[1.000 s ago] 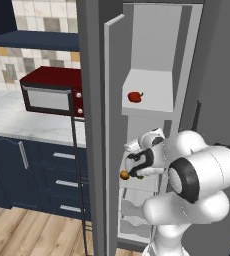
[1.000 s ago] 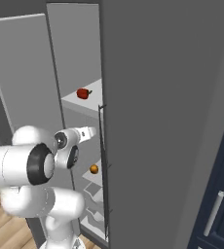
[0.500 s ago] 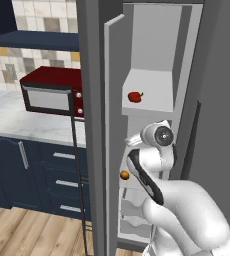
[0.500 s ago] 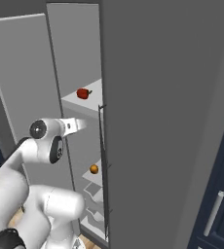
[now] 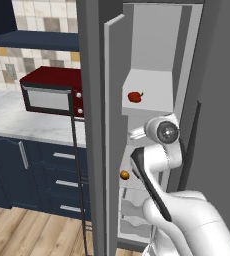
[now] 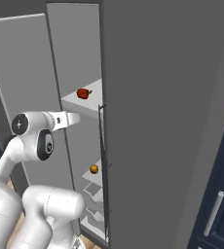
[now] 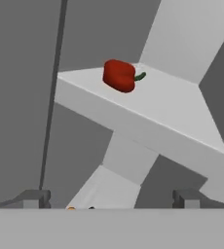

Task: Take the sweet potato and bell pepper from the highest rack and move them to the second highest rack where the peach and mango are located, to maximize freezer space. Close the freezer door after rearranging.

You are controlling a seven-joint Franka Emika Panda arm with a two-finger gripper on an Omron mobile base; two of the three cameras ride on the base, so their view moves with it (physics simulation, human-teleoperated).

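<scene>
The red bell pepper lies alone on the highest rack. My gripper hovers just below and in front of that rack, open, its tips wide apart with nothing between them. The orange mango sits on the second highest rack, low in the freezer. Beside the mango's sliver in the hand view is a dark speck I cannot identify. The sweet potato and the peach are hidden. The freezer door stands open.
A red microwave sits on the marble counter left of the freezer, above dark blue drawers. White wavy-fronted drawers fill the freezer below the mango. A grey cabinet door with a dark handle borders the opening on the right.
The arm has swung up from mango level, so the hand now sits just under the highest rack. The gripper stayed open. The pepper and mango have not moved.
</scene>
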